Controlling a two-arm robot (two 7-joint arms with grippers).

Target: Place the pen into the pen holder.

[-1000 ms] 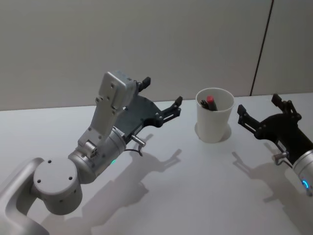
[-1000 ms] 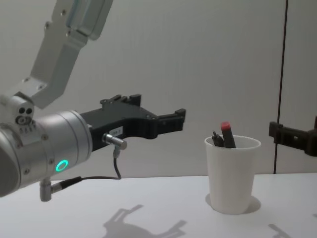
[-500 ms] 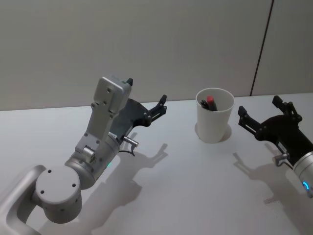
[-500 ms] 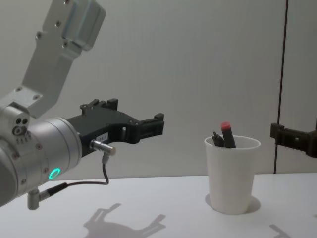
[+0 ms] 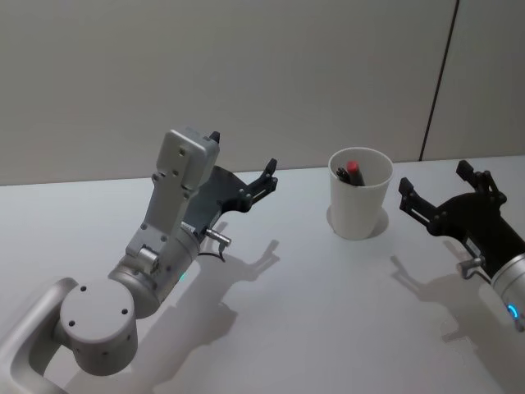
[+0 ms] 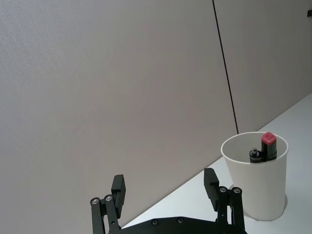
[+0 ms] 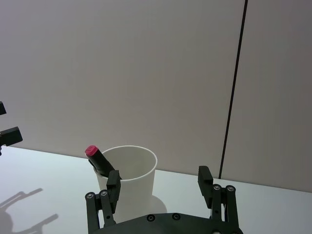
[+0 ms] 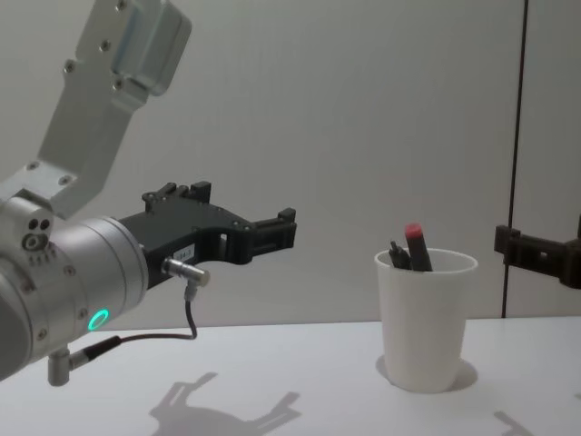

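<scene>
While the plain white paper cup [image 5: 359, 203] is standing upright on the white table [image 5: 312, 328], a red-capped dark pen [image 5: 354, 172] is leaning inside it. Left of the cup, the left gripper [image 5: 244, 162] is hovering with jaws spread, empty; right of it, the right gripper [image 5: 435, 180] is hovering likewise.

Head looks down, chest level, both wrists toward the pen holder [image 5: 359, 203].
</scene>
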